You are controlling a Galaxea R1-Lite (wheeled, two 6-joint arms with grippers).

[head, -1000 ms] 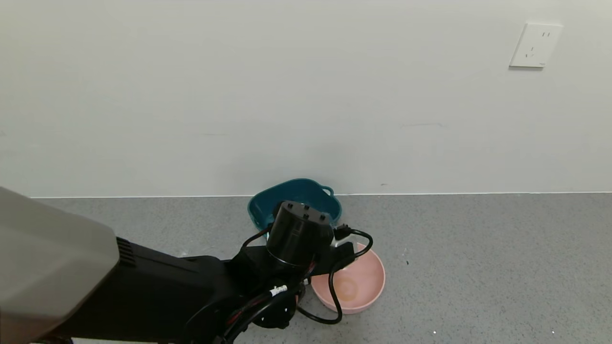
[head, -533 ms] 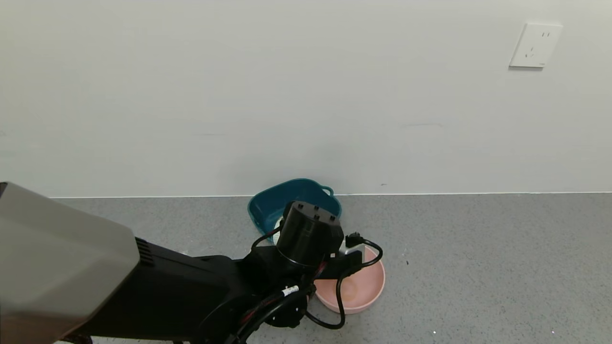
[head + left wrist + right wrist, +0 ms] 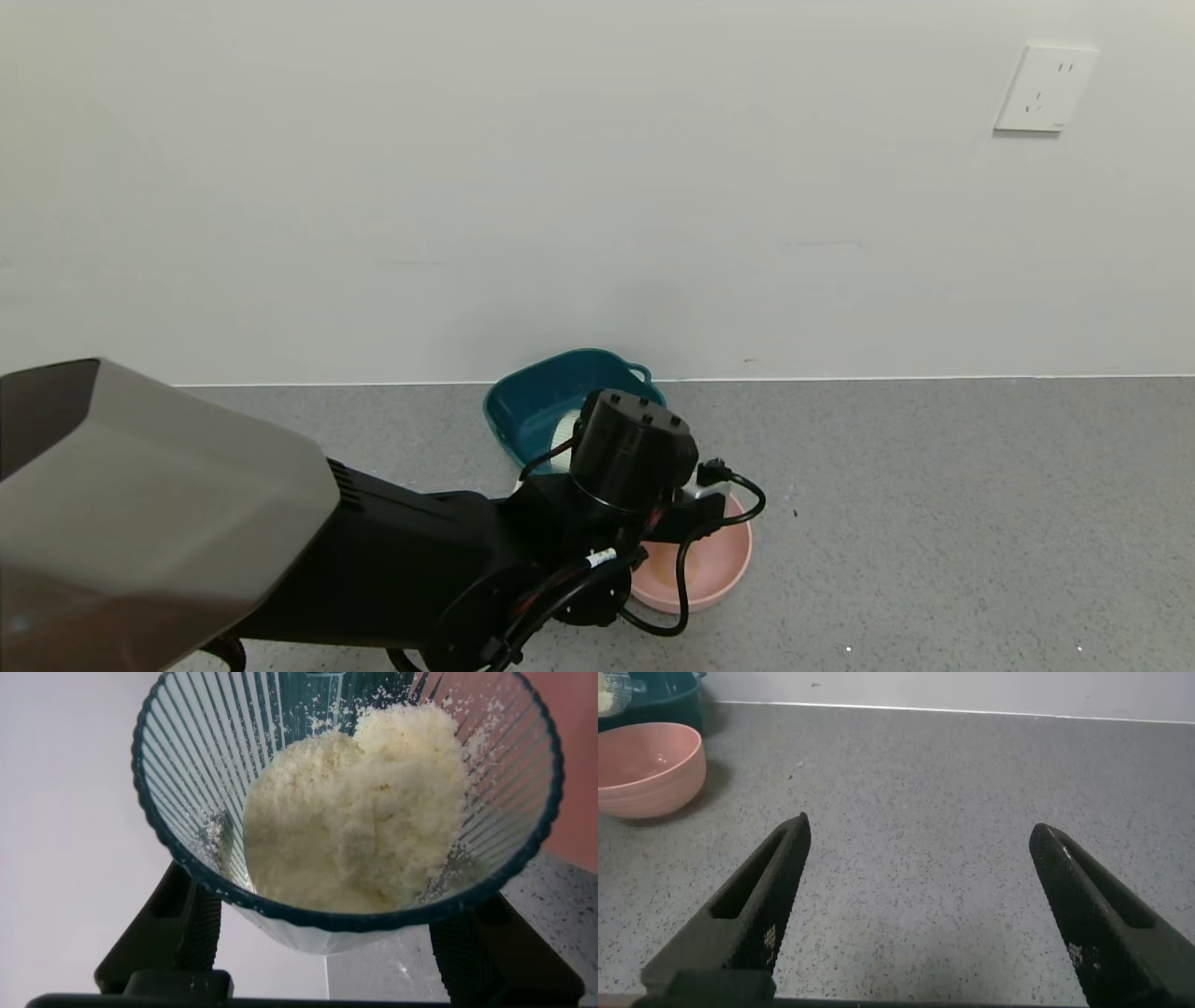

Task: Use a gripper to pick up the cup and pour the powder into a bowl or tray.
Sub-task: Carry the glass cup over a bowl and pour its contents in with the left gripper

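My left gripper (image 3: 327,947) is shut on the ribbed pale blue-green cup (image 3: 206,765), with a black finger on each side of it. A heap of cream-white powder (image 3: 355,812) lies inside the cup. In the head view the left arm's black wrist (image 3: 635,448) hangs over the near-left rim of the pink bowl (image 3: 714,560). The cup (image 3: 563,431) shows just left of the wrist, in front of the teal tray (image 3: 541,397). My right gripper (image 3: 922,833) is open and empty, well above the grey floor, to the right of the bowl (image 3: 645,765).
The teal tray with handles stands against the white wall, right behind the pink bowl. Black cables (image 3: 691,560) loop from the wrist over the bowl. Grey speckled floor (image 3: 934,523) stretches to the right. A wall socket (image 3: 1046,89) is high on the right.
My left arm has moved right and a little away from me with the cup. It now covers more of the pink bowl, and the cup shows in front of the teal tray.
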